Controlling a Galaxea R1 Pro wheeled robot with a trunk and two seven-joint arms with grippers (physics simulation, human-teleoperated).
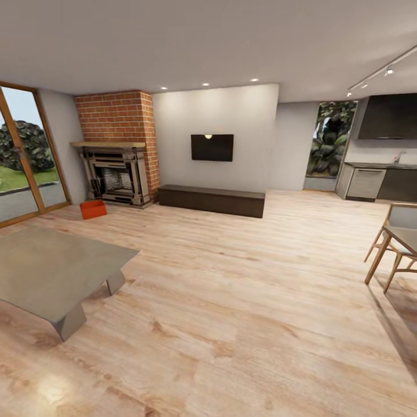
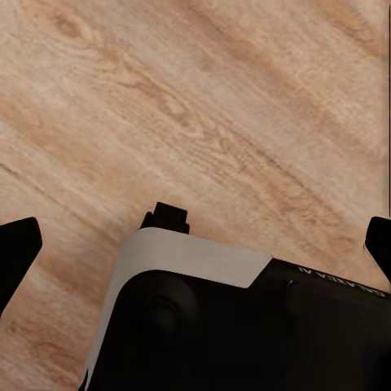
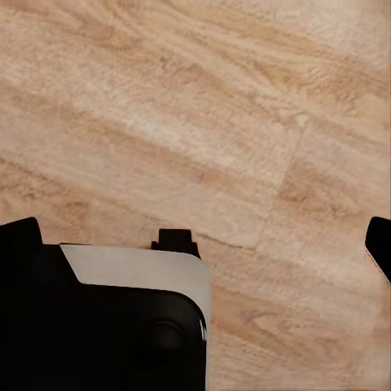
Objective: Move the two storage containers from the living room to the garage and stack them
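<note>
— Where is the storage container (image 1: 92, 209) sitting?

— It is resting on the wood plank floor (image 1: 243, 301) of the living room, just beside the fireplace (image 1: 117, 175) under the brick chimney (image 1: 119, 116), left of the long dark bench (image 1: 211, 200); I am seeing one bin there.

— And your pincers?

— My left pincer (image 2: 195, 244) and right pincer (image 3: 195, 236) are both hanging over bare planks; fingers are spread wide apart, gripping nothing.

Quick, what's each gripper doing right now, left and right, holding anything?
Left gripper: open, fingertips wide apart, nothing between them, just wood floor beyond.
Right gripper: open, holding nothing, also over wood floor.
</note>
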